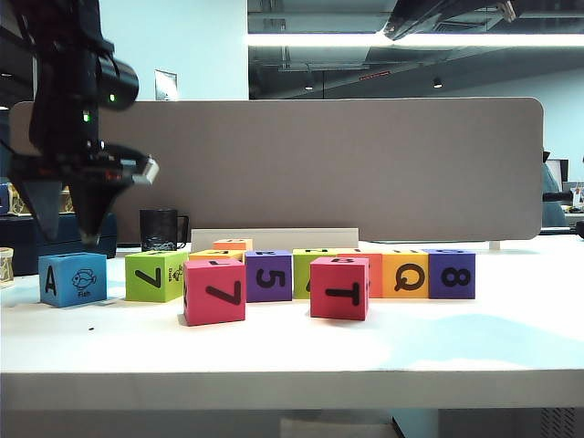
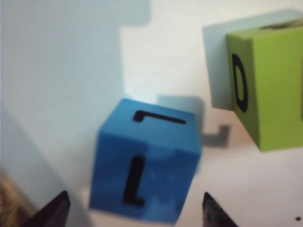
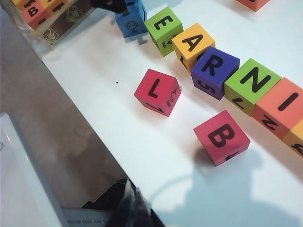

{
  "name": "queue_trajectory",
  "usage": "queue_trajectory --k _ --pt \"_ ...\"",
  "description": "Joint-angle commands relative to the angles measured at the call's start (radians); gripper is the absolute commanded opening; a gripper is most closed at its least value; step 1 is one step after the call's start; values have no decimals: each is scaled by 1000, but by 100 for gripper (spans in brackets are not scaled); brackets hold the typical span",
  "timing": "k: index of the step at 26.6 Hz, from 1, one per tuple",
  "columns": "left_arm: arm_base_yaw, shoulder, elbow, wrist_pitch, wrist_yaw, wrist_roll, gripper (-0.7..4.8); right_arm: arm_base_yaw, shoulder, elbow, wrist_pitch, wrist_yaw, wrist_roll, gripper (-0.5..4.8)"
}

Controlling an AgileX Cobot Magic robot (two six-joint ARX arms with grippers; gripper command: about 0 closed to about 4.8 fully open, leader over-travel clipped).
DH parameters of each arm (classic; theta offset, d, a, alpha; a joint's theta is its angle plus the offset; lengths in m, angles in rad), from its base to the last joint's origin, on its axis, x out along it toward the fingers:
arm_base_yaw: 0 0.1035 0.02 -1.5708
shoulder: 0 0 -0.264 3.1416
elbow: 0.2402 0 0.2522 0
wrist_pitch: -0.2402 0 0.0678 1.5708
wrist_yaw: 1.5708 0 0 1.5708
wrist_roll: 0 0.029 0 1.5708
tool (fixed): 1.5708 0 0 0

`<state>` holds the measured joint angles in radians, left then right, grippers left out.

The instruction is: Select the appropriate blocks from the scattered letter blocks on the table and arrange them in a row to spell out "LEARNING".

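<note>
A wide, smooth white desk (image 1: 301, 342) holds a scatter of matte foam letter cubes. Seen from the right wrist camera, a row already runs green E (image 3: 164, 23), yellow A (image 3: 193, 42), purple R (image 3: 215, 68), green N (image 3: 253, 79) and orange I (image 3: 284, 104); whatever follows is cut off at the frame edge. At the E end of the row sits a blue cube (image 1: 72, 277) whose adjacent side faces show an A and a fish. The left wrist camera shows this same blue cube (image 2: 147, 165) carrying an L on 2 faces, with the green cube just beside it. The left tool (image 1: 84, 228) hangs directly over the blue cube, its 2 dark tips spread wide to either side, gripping nothing. The right tool (image 3: 128, 201) is held high above the desk, well apart from the cubes; its opening cannot be told. A red cube with L on top (image 3: 157, 91) and a red B cube (image 3: 221, 137) lie loose in front of the row. The step appears to be seating an L before the E. To do it well, lower straight down, centre the tips on opposite faces, and avoid nudging the green E.
</note>
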<state>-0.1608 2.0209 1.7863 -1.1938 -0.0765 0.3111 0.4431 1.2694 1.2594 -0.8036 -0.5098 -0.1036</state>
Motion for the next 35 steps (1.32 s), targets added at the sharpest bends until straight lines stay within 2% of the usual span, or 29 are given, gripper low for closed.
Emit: queue_trajectory --k 1,13,18,19,21,23,28,32,35 --pt "0 27 2 -10 11 33 355 1 -3 4 -19 -19 -1 -1" --pt "0 75 2 12 13 27 339 1 -3 4 -31 -64 -1 -1" --pt "0 75 2 22 14 -18 334 1 -3 4 -28 -73 -1 -1" --pt "-1 75 2 30 14 -37 320 1 -3 4 -25 -72 -1 -1" --pt "-3 75 2 32 44 -39 232 1 -3 4 -22 -72 -1 -1" --pt "-4 75 2 34 86 -39 231 1 -3 4 -22 -72 -1 -1" --pt "-6 75 2 79 120 -172 232 1 -3 4 -13 -72 -1 -1" --pt "-7 75 2 106 168 -241 232 1 -3 4 -11 -72 -1 -1" --pt "-7 75 2 128 168 -278 232 1 -3 4 -11 -72 -1 -1"
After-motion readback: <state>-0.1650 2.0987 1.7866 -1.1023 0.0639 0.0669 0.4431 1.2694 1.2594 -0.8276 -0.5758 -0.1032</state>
